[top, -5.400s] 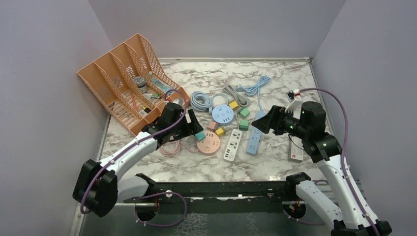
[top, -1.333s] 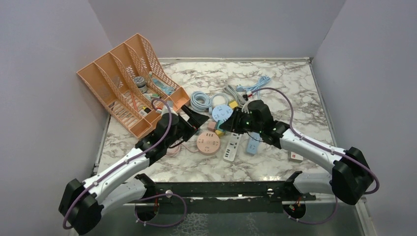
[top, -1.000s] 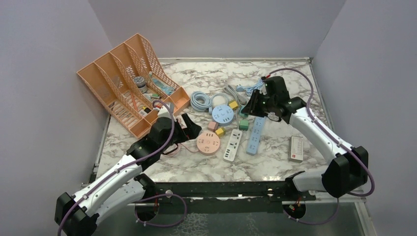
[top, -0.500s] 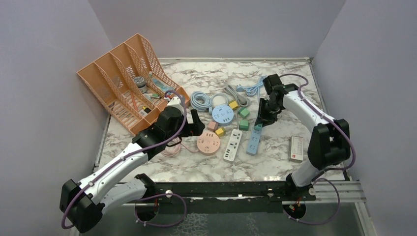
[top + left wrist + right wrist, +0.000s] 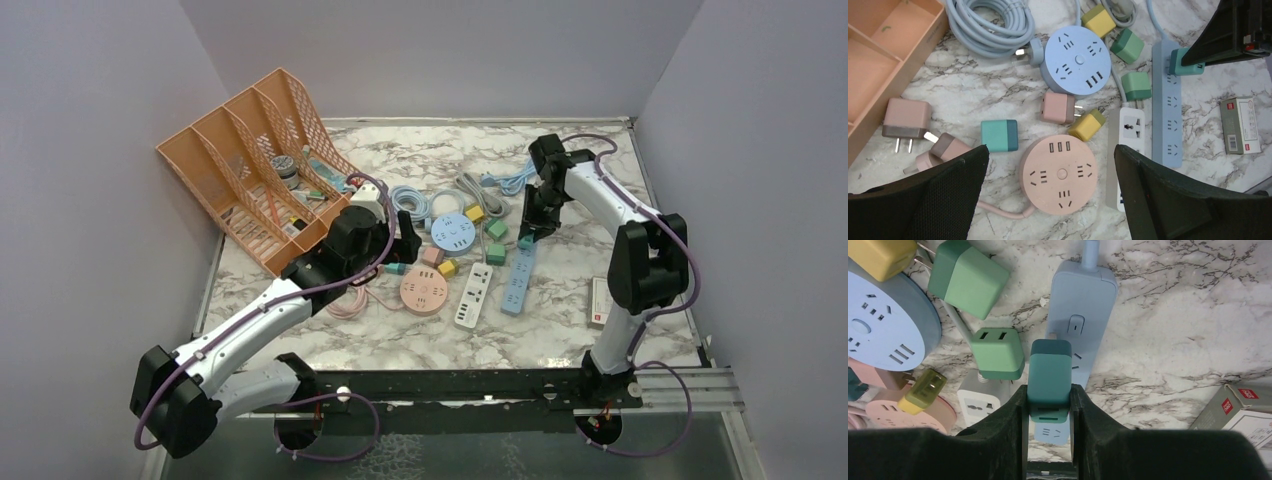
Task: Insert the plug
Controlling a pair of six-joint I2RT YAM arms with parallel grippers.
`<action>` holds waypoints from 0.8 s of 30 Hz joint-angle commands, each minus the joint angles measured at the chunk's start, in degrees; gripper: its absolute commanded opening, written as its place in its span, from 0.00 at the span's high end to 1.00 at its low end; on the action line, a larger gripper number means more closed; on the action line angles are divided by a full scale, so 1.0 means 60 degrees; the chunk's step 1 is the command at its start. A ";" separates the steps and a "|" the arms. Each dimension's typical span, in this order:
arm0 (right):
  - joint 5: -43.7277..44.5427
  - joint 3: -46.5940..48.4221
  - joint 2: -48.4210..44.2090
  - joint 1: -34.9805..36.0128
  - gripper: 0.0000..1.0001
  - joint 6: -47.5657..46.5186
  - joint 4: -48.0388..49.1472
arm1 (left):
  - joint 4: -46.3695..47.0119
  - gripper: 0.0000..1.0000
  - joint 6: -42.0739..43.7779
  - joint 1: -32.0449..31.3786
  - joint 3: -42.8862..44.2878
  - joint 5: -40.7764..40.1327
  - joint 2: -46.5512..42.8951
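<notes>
On our left, the left gripper (image 5: pixel 1050 155) hangs wide open and empty over the pink hub (image 5: pixel 1060 175) — no part in the job, as we judge it. Further right, the right gripper (image 5: pixel 1048 395) is clamped on the teal plug (image 5: pixel 1049 367), which stands at the top socket of the blue strip (image 5: pixel 1083 300) (just beside its switch (image 5: pixel 1075 325)). We reckon the pick-up and carry are done; whether the prongs are seated we cannot tell — pressing home and letting go are left.
</notes>
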 commanded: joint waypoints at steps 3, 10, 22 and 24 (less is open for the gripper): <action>0.0060 0.0258 -0.0107 -0.0027 0.99 -0.0181 -0.0847 | 0.1949 0.02 0.0934 0.0000 -0.0732 -0.0639 -0.0552; 0.0099 0.0186 -0.0123 -0.0026 0.99 -0.0168 -0.1237 | 0.2089 0.02 0.1157 0.0000 -0.0789 -0.0925 -0.0449; -0.0350 0.0248 0.0571 -0.0026 0.99 0.0019 -0.1109 | 0.2034 0.01 0.1346 0.0000 -0.0962 -0.1172 -0.0526; -0.0302 0.0309 0.0659 -0.0027 0.99 0.0052 -0.1013 | 0.2069 0.01 0.1372 0.0004 -0.0983 -0.1206 -0.0520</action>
